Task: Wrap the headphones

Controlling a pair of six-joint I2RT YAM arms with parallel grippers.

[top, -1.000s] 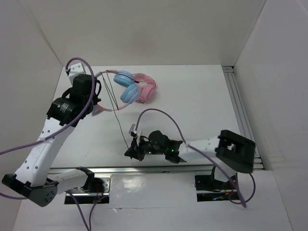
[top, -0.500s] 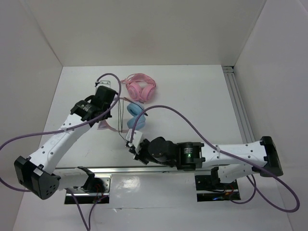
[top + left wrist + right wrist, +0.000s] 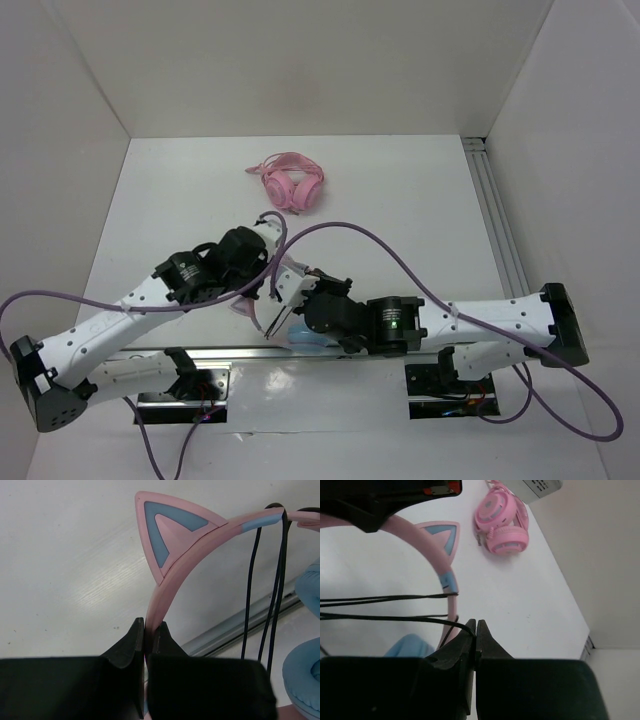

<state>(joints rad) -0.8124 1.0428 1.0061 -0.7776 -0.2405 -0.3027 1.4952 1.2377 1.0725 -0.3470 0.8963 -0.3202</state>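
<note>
At the 6 o'clock edge of the worktop (image 3: pixel 400 200), in the top view, both arms converge over one pair of cat-ear headphones (image 3: pixel 247 308) and largely cover it. Whether it rests on the surface cannot be told.

Item count:
1. Headphone pairs: two. The second is an all-pink headphones (image 3: pixel 292 182) pair lying on the worktop toward 12 o'clock from the first, just beyond the left arm in the top view.
2. Arms: two, each with two fingers.
3. Ear cups (image 3: pixel 306 680): two, light blue, seen at 3 to 4 o'clock in the left wrist view.
4. Cat ear (image 3: pixel 167 535): one is visible in each wrist view, pink with a blue inset.

Finger state:
- Left fingers (image 3: pixel 131 640): pressed together on the pink headband (image 3: pixel 162 597), just below the cat ear.
- Right fingers (image 3: pixel 487 640): pressed together on the thin black cable (image 3: pixel 395 617), just beside the headband.

Cable routing: the right wrist view shows two strands running from 9 o'clock to the headband. In the left wrist view, strands hang over the headband toward 6 o'clock.
</note>
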